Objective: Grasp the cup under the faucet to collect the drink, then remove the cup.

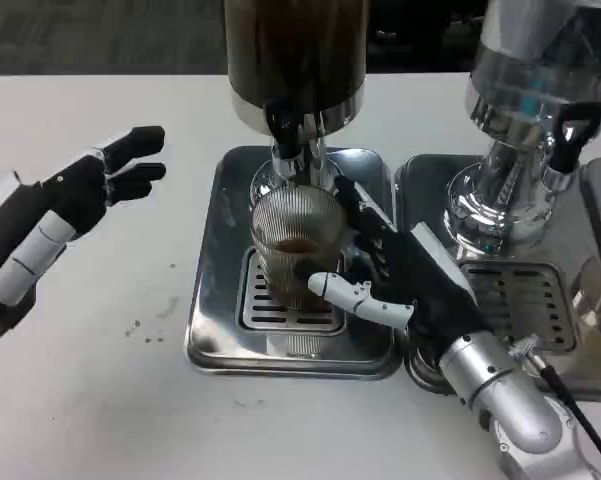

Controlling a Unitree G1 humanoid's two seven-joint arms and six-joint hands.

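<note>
A clear ribbed glass cup (295, 240) stands on the drip grate of a steel tray (212, 330), right under the black faucet (283, 125) of a dispenser filled with dark drink (295, 45). A little brown liquid lies in the cup's bottom. My right hand (400, 275) is open around the cup from its right side, thumb across the front and fingers behind it. My left hand (65, 210) hovers over the table left of the tray, fingers apart and holding nothing.
A second dispenser (535, 110) with a clear tank stands at the right on its own steel tray (510, 290). A glass object (595, 300) sits at the far right edge. Bare white table (100, 400) lies left and in front.
</note>
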